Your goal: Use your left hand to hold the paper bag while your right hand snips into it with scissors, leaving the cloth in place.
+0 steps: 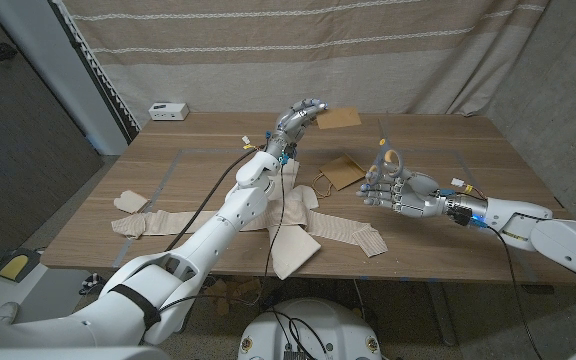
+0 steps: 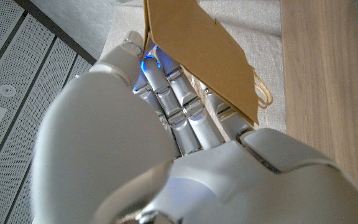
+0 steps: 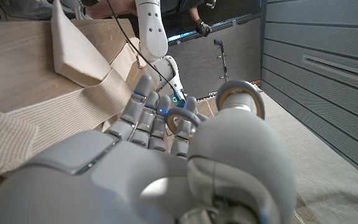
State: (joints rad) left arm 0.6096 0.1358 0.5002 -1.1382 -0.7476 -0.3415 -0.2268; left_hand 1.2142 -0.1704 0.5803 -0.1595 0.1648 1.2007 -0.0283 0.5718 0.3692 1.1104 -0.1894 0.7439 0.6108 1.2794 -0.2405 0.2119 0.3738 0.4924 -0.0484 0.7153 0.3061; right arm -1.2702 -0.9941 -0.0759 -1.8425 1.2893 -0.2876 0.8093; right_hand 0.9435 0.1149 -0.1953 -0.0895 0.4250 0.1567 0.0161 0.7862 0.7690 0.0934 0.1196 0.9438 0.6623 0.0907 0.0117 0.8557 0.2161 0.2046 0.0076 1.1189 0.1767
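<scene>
Striped beige curtain (image 1: 298,40), wooden table (image 1: 198,135), grey floor (image 1: 18,180)

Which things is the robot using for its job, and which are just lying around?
For the job:
left hand
held bag
right hand
scissors

Just lying about:
cloth, to be left alone
second bag
white box

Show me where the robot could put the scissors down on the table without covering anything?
Bare wood lies along the table between the right hand holding the scissors and the far right edge. More lies at the far left, between the white box and the cloth. The middle is crowded: cloth, a paper bag on the table, and the left hand lifting another bag.
</scene>
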